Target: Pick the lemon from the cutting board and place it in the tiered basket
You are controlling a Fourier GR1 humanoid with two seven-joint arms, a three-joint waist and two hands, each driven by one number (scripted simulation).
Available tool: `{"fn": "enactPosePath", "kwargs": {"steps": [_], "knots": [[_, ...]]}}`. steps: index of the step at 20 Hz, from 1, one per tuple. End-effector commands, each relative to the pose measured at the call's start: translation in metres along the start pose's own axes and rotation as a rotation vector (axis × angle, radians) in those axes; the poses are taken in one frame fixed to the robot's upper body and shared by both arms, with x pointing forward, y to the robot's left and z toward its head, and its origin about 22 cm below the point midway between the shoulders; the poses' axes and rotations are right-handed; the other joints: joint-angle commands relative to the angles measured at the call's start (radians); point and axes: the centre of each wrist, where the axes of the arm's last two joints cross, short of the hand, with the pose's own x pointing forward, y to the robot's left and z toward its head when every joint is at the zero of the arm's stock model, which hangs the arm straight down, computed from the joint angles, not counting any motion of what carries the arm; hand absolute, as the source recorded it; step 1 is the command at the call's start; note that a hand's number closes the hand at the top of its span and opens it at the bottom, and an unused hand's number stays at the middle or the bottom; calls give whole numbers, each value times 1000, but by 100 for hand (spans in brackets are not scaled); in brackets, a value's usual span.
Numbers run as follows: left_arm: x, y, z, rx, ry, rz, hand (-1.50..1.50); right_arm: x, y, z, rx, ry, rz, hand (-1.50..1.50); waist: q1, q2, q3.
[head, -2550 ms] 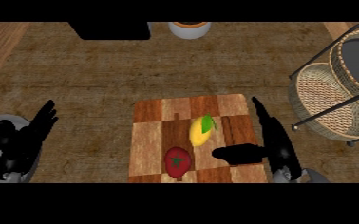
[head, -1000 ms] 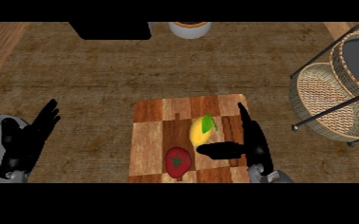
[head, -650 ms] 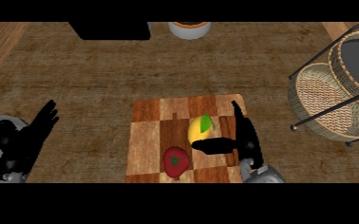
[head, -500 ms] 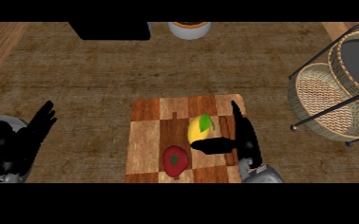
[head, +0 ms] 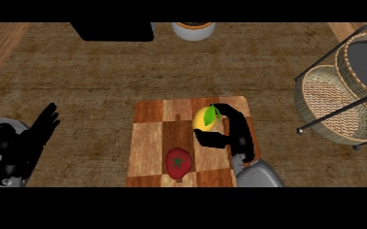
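Wooden cutting board (head: pixel 154 140), lemon (head: pixel 205 119) grasped by right robot hand (head: pixel 233 133), fingers and thumb curled round it

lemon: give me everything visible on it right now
The lemon is yellow with a green leaf on its upper right side. It lies on the right half of the checkered wooden cutting board, above and right of the tomato, apart from it. The right hand curls round it: fingers arch over its top right, the thumb reaches under its lower edge. Whether it is lifted off the board cannot be told.
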Motion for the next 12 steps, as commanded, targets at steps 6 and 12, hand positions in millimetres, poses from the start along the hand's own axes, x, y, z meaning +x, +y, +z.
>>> {"fn": "enactPosePath", "kwargs": {"steps": [6,12], "knots": [[4,-6,-11,14,0,-11,0,-5,7,7,-132,-40,-39,150,-1,9,9],[-16,3,-4,10,-5,-5,0,-5,-34,37,-281,-3,-54,150,-13,6,8]]}}
